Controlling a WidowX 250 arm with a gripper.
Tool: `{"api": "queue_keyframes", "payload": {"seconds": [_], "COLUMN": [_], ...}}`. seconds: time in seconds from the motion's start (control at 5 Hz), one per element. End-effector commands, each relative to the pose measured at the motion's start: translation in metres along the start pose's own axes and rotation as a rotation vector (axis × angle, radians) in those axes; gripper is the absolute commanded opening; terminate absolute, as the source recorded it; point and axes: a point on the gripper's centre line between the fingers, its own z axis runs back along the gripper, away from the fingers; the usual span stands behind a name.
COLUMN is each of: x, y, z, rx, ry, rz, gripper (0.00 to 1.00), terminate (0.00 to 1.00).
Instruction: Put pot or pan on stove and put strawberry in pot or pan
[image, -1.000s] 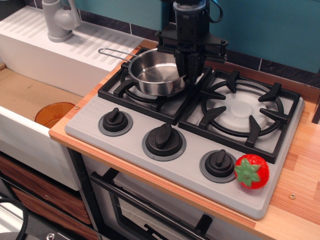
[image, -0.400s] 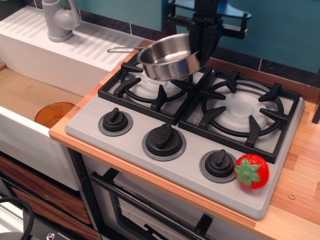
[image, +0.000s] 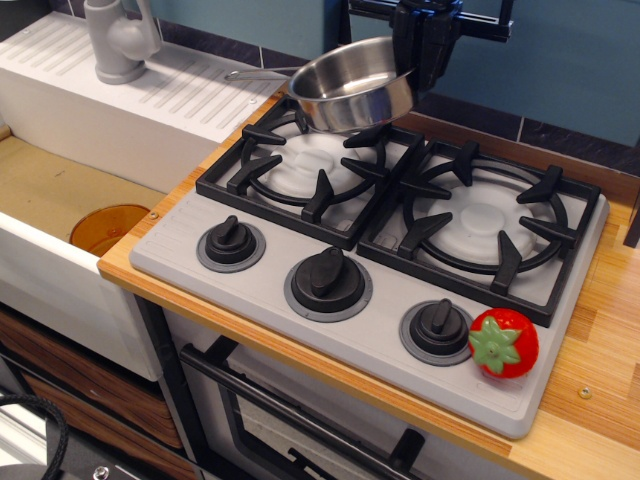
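Jaws seemed clamped on the rim of the small shiny stainless-steel pan (image: 352, 84), which I held above the grey two-burner stove (image: 390, 250)'s left grate; the red plastic strawberry (image: 504, 343) sat beside the right knob (image: 438, 328).

A single camera looked down at an angle from the front-right, fairly close, upon the stove (image: 400, 250) and counter (image: 600, 400).

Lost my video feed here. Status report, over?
Hand shut on pan rim, pan lifted above left burner. Strawberry on stove front right corner. Both grates unobstructed.
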Motion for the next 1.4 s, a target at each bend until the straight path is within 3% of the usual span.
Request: {"api": "queue_keyframes", "payload": {"seconds": [0.0,1.2], "x": [0.003,-0.018], "y": [-0.012,-0.057], "z": [0.024,0.022], "rx": [-0.019,-0.033], "ry": [-0.052,-0.079], "rz": [0.023,0.081], "gripper": [0.00,0.00], "terminate": [0.00,0.00]}}
